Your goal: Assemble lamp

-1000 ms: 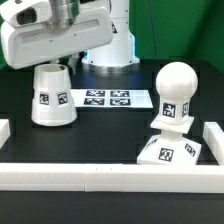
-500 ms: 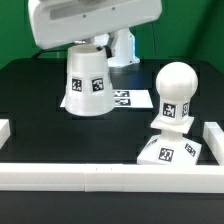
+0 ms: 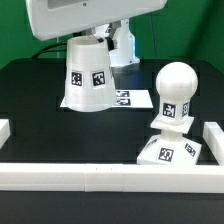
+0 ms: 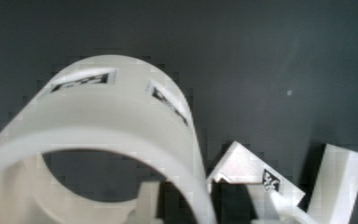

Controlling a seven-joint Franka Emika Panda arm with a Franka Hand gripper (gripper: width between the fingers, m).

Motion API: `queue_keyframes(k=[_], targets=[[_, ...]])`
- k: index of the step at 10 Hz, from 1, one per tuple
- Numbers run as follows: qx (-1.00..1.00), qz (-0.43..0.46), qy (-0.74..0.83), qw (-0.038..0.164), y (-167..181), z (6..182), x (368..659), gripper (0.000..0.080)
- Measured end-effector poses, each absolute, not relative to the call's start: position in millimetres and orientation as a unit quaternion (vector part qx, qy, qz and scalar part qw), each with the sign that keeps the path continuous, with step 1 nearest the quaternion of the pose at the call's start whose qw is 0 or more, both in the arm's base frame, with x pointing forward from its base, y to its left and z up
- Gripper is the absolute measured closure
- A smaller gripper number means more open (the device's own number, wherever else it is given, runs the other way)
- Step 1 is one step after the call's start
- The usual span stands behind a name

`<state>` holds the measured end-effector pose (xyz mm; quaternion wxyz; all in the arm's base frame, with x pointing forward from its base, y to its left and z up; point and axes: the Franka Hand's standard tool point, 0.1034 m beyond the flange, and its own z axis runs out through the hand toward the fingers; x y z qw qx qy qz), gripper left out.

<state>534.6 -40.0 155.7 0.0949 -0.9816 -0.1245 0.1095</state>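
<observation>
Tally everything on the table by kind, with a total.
Lamp shade: 1, lifted in the hand
Bulb: 1, standing on the base
Base: 1
Marker board: 1
Border rails: 3 visible pieces
Total: 7

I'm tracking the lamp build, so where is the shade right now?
The shade is lifted off the table at the exterior view's left, held under the gripper, above the marker board and left of the bulb.
</observation>
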Motion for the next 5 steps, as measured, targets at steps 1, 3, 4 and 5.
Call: queue_keyframes(k=[1, 3, 4, 5], targets=[[-0.979, 0.122, -0.125, 0.101, -39, 161.0, 530, 0.0754], [-0.982, 0.126, -0.098, 0.101, -11, 201.5, 548, 0.0754], [-0.982, 0.127, -0.1, 0.102, -4, 211.2, 554, 0.0754], [-0.982, 0.134, -0.089, 0.103, 3, 224.4, 560, 0.0754]])
